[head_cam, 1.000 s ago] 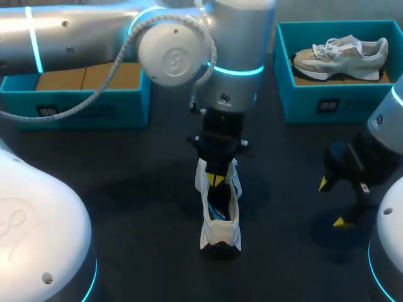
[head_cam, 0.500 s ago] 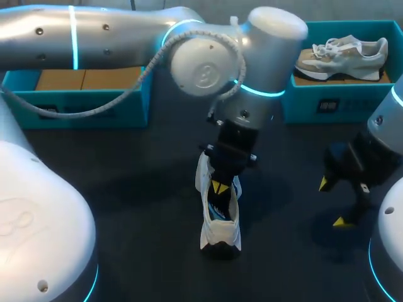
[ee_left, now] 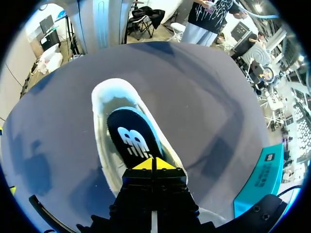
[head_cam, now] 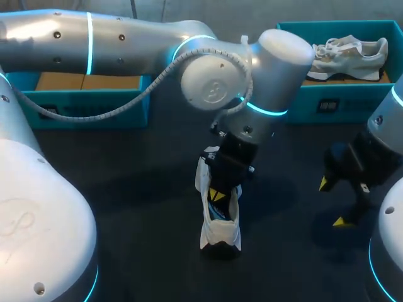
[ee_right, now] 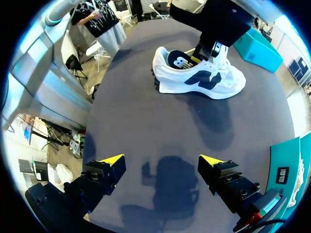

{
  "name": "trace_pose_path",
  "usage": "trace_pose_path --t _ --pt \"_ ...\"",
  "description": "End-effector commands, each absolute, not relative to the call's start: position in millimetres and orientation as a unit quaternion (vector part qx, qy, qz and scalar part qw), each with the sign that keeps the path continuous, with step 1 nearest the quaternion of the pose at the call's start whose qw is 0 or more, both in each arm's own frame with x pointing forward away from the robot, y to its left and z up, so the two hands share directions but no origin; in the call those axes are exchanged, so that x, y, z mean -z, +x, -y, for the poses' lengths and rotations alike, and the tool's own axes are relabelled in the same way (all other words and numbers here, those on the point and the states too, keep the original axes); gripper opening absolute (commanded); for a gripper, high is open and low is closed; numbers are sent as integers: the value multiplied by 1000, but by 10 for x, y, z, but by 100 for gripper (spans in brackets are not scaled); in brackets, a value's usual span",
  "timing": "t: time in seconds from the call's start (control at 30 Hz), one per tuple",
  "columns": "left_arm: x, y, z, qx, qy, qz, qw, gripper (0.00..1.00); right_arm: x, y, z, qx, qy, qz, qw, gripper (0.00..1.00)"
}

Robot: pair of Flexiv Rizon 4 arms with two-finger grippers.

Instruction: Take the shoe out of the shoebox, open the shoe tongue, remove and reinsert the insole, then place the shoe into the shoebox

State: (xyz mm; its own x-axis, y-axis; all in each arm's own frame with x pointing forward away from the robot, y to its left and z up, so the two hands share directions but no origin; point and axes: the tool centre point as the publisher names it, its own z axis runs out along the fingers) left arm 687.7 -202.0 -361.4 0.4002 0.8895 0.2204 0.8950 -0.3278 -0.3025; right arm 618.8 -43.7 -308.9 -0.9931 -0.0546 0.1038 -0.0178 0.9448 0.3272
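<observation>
- Left pincer (ee_left: 154,164) was clenched inside the shoe (head_cam: 220,231), mid-frame, over the insole (ee_left: 133,141).
- Right pincer (ee_right: 160,162) hung released.
- Insole looked thin and floppy; its heel edge suited pinching.

Over 1 second the left arm (head_cam: 126,44) has swung its big wrist joint (head_cam: 214,88) from 12 o'clock of the white sneaker (head_cam: 220,229) out toward 1 o'clock. The forearm now leans in from that side instead of standing straight over the sneaker. The joint now hides the 9 o'clock wall of the right teal shoebox (head_cam: 334,104) and one end of the second sneaker (head_cam: 352,50) inside it. The left gripper (head_cam: 217,194) has slid a little toward 6 o'clock along the white sneaker's opening.
</observation>
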Motion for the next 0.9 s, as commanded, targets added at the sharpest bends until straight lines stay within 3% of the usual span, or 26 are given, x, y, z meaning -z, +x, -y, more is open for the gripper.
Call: trace_pose_path --t 0.03,0.9 --pt "3652 6879 1966 10 -816 546 190 0 3092 6176 436 164 18 985 55 100" --pt "4063 6673 2011 0 -811 565 152 0 3092 6176 436 164 18 985 55 100"
